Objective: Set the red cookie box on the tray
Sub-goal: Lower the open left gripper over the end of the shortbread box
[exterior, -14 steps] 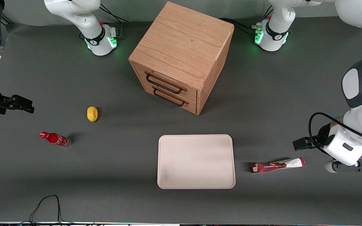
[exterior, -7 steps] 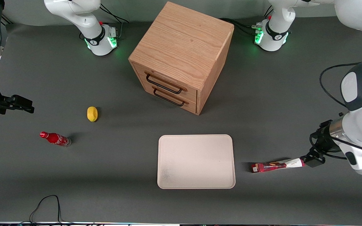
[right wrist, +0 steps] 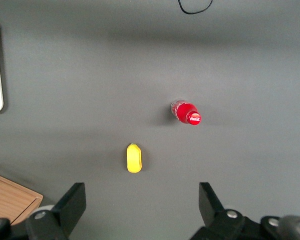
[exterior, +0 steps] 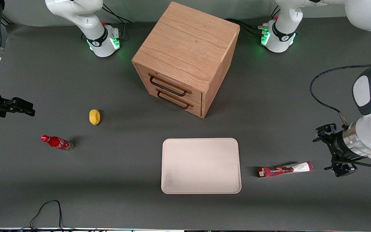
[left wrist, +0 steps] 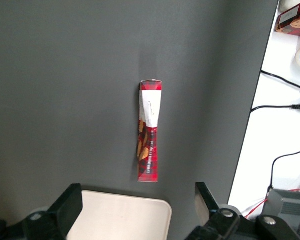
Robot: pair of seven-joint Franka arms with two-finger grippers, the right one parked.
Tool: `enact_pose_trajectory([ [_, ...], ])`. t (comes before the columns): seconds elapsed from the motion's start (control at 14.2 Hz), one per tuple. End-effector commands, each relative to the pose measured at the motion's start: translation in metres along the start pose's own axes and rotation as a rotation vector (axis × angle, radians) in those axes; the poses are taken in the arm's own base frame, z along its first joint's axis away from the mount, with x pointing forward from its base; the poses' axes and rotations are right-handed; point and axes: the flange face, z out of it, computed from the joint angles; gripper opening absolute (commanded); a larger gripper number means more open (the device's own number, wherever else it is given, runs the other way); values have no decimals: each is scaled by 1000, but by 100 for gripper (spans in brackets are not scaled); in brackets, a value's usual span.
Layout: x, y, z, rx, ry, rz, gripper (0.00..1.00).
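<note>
The red cookie box (exterior: 284, 169) lies flat on the dark table beside the tray (exterior: 201, 166), toward the working arm's end. It also shows in the left wrist view as a long thin box (left wrist: 148, 135) with a white end, a short gap from the tray's rounded corner (left wrist: 119, 220). The left arm's gripper (exterior: 329, 151) hovers off the box's white end, still nearer the working arm's end of the table. It is open (left wrist: 137, 202) and holds nothing, both black fingers (left wrist: 69, 200) standing wide apart. The tray is bare.
A wooden drawer cabinet (exterior: 185, 58) stands farther from the front camera than the tray. A yellow lemon-like object (exterior: 94, 116) and a small red cola bottle (exterior: 56, 142) lie toward the parked arm's end. A black cable (exterior: 47, 209) loops at the front edge.
The left arm's wrist has turned and the gripper has drawn back a little from the box's white end. The box and tray have not moved.
</note>
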Motion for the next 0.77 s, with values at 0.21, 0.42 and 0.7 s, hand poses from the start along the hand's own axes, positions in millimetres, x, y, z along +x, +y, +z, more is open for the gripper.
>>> enact_pose_trajectory([
  [0.21,-15,16,110,19,17,-21,100],
  [0.42,-14,18,157,37,21,-12,100],
  [0.7,-12,16,204,24,22,-6,100],
])
